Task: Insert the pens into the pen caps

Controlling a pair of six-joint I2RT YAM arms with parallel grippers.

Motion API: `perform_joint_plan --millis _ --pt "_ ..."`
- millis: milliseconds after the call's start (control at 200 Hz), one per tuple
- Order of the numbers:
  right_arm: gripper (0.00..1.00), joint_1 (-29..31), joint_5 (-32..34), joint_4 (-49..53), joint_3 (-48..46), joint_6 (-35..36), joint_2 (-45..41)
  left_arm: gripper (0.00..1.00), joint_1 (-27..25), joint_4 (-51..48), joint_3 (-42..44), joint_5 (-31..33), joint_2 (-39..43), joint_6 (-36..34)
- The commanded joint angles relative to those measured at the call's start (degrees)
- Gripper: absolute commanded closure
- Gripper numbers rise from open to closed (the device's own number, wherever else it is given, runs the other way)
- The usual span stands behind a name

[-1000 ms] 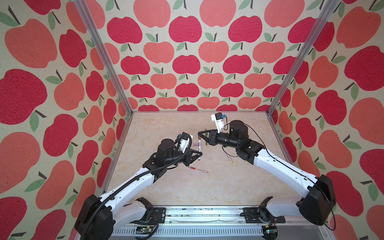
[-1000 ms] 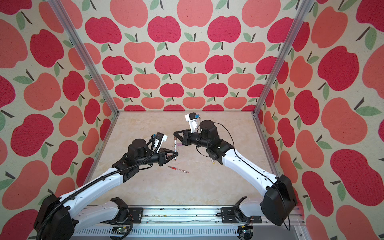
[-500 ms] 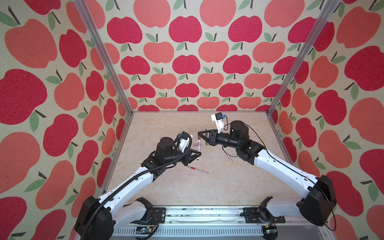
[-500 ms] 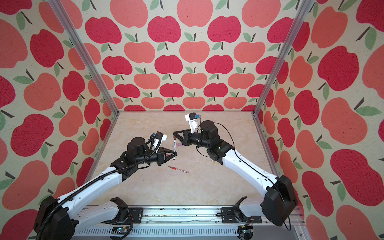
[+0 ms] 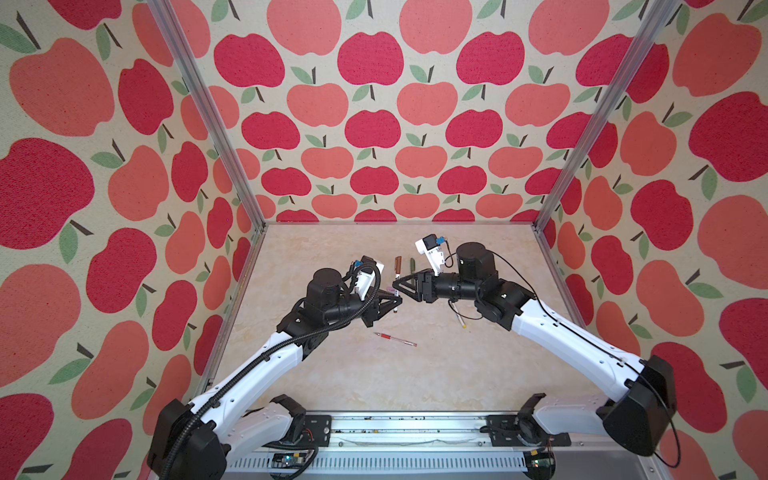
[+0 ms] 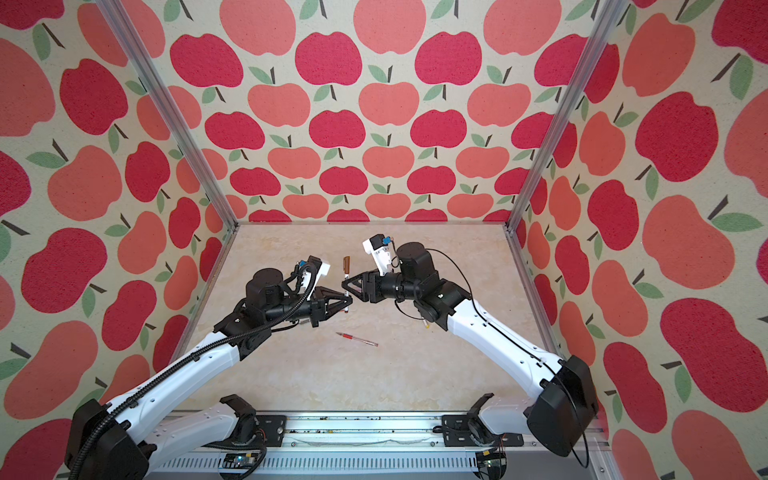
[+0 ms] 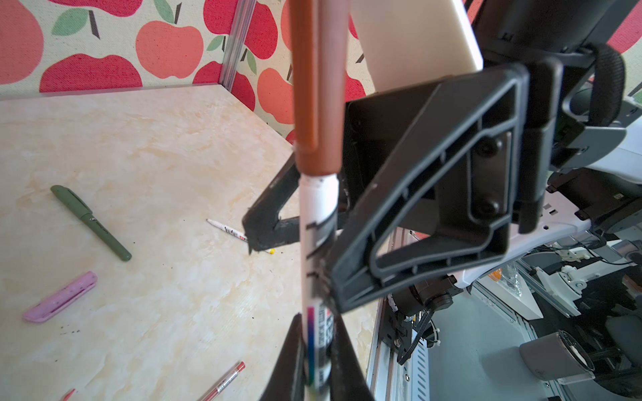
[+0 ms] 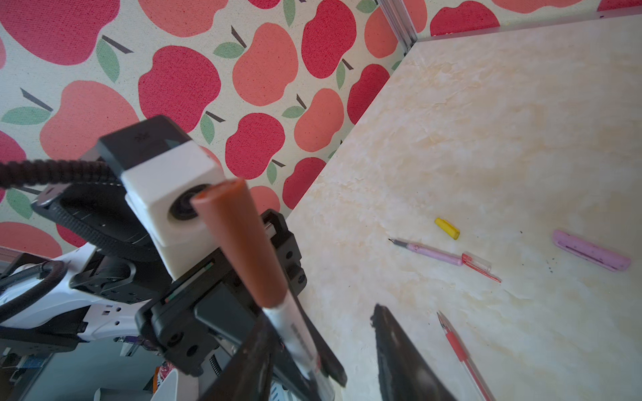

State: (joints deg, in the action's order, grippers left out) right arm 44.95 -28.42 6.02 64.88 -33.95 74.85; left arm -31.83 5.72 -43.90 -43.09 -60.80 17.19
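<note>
- One pen is in hand: the white-and-brown pen stands nearly upright above the counter, pinched low on its barrel by the left pincer.
- The brown cap covers its upper end. It looks seated, but I cannot tell how fully.
- The right pincer is spread, with a jaw on either side of the barrel, seemingly not touching it.
- Handling, as I judge it: the pens are light, stiff, smooth plastic and apt to swivel in a narrow grip. Take a pen mid-barrel, and take a cap across its body so the mouth stays free.
- Filled caps: apart from the brown one, the dark green pen lies capped on the counter.
- Empty caps, all lying on their sides: lilac cap, yellow cap and red cap. The red one is just beside the rear end of the pink pen.
- Uncapped on the counter: the pink pen, the red pen and the white-and-yellow pen.
</note>
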Motion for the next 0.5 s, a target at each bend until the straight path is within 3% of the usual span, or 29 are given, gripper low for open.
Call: perform_joint_plan --millis 0,215,495 --pt "0.46 -0.64 -2.61 3.79 2.64 3.17 -2.88 1.00 0.11 -2.39 -2.01 -2.58 1.23 -2.79" --pt "0.37 -2.34 -5.50 9.30 5.50 7.76 -4.80 1.00 -0.03 -8.90 -4.12 -5.15 1.22 -6.31" --pt "0.36 -4.26 -8.97 14.21 10.75 10.46 -2.87 1.00 -1.59 -17.00 -6.70 -7.06 0.37 -11.09"
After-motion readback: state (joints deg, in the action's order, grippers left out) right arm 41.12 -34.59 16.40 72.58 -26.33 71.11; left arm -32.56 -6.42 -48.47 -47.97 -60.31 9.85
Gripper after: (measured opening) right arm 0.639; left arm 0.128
